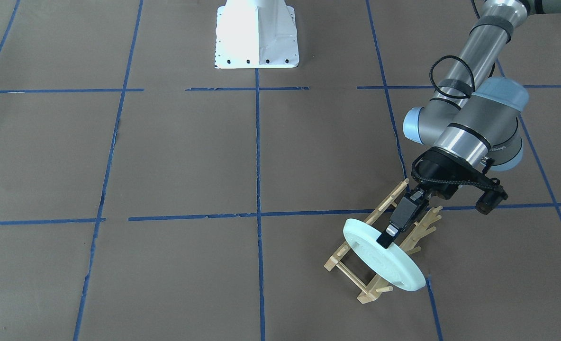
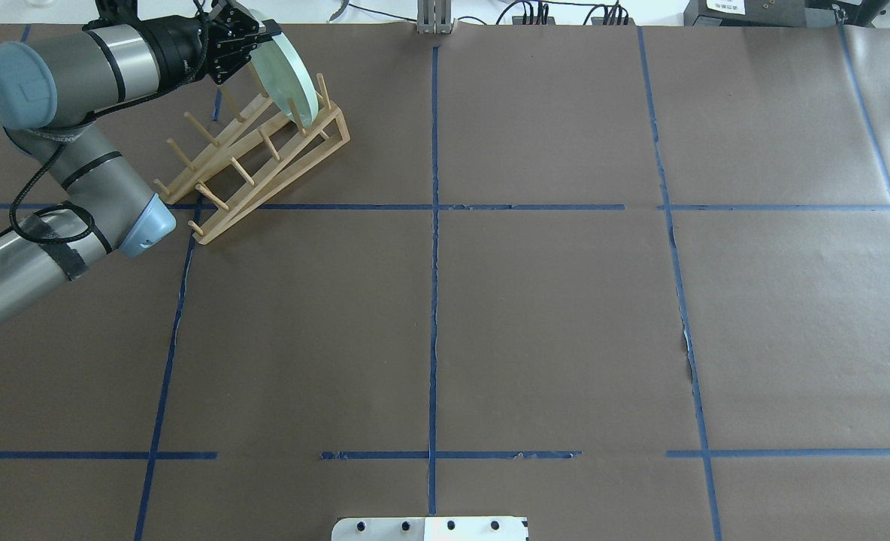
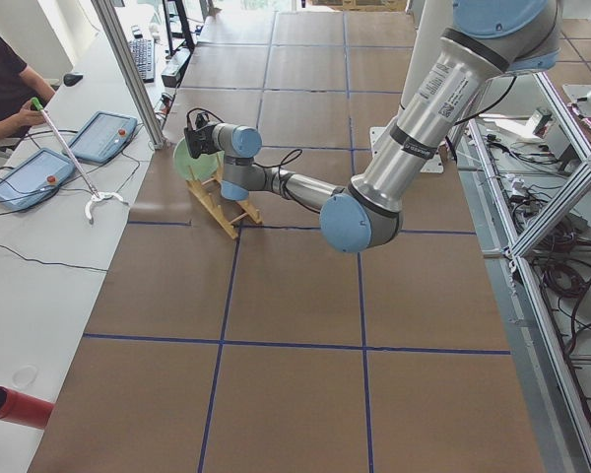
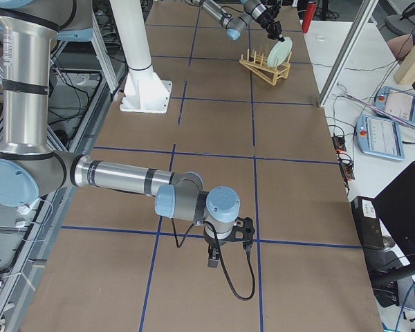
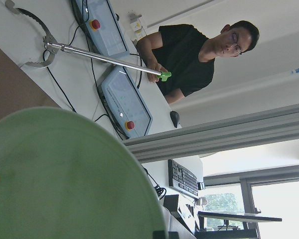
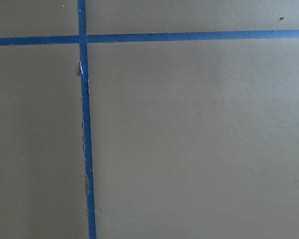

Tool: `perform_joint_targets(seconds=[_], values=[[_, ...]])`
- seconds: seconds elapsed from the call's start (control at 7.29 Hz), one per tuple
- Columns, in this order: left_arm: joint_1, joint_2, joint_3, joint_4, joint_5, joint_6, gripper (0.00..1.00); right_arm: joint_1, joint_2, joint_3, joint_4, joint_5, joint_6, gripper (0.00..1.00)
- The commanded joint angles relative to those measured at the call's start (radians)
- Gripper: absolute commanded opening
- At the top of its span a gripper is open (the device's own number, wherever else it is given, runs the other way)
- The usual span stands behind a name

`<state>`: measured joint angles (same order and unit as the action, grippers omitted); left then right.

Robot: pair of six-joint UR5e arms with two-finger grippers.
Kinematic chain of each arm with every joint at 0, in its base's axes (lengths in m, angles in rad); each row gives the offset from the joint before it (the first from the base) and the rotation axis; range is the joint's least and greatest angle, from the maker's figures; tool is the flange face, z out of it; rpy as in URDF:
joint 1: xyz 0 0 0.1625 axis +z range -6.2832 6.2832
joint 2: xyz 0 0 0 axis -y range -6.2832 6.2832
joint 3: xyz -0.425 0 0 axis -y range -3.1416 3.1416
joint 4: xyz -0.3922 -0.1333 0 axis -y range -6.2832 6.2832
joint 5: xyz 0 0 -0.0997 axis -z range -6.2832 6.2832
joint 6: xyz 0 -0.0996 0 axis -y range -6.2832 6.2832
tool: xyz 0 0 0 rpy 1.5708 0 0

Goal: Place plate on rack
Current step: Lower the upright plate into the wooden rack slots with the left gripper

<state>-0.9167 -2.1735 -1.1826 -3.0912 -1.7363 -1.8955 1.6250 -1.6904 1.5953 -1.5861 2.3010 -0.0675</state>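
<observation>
The pale mint-green plate (image 1: 389, 265) stands on edge, tilted, between the pegs at one end of the light-wood rack (image 1: 368, 286). My left gripper (image 1: 388, 235) is shut on the plate's upper rim. In the overhead view the plate (image 2: 295, 76) leans over the rack (image 2: 264, 154) at the far left, with the left gripper (image 2: 258, 36) at its top edge. The left wrist view shows the plate's face (image 5: 65, 179) close up. My right gripper (image 4: 212, 261) shows only in the exterior right view, low over the table; I cannot tell whether it is open or shut.
The left arm's elbow (image 2: 140, 222) hangs beside the rack's near end. The white robot base (image 1: 257, 35) stands at the table's middle edge. An operator (image 5: 199, 50) with a grabber stick sits past the table's far edge. Blue tape lines (image 6: 84, 149) cross the brown table.
</observation>
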Motion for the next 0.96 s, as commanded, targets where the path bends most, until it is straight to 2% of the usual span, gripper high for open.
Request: perform_joint_targets(seconds=[0.0, 0.14, 0.41, 0.55, 0.69, 0.82], values=[[0.006, 0.0, 0.003, 0.005, 0.001, 0.001, 0.08, 0.0, 0.0, 0.0, 0.0, 0.0, 0.0, 1.0], [0.006, -0.003, 0.001, 0.008, 0.003, 0.001, 0.97, 0.0, 0.0, 0.0, 0.0, 0.0, 0.0, 1.0], [-0.007, -0.002, -0.015, 0.014, -0.002, 0.006, 1.0, 0.0, 0.002, 0.0, 0.0, 0.0, 0.0, 1.0], [-0.028, 0.007, -0.084, 0.122, -0.047, 0.059, 1.0, 0.0, 0.002, 0.0, 0.0, 0.0, 0.0, 1.0], [-0.057, 0.011, -0.183, 0.342, -0.113, 0.202, 1.0, 0.0, 0.0, 0.0, 0.0, 0.0, 0.0, 1.0], [-0.077, 0.017, -0.24, 0.447, -0.123, 0.292, 1.0, 0.0, 0.0, 0.0, 0.0, 0.0, 0.0, 1.0]])
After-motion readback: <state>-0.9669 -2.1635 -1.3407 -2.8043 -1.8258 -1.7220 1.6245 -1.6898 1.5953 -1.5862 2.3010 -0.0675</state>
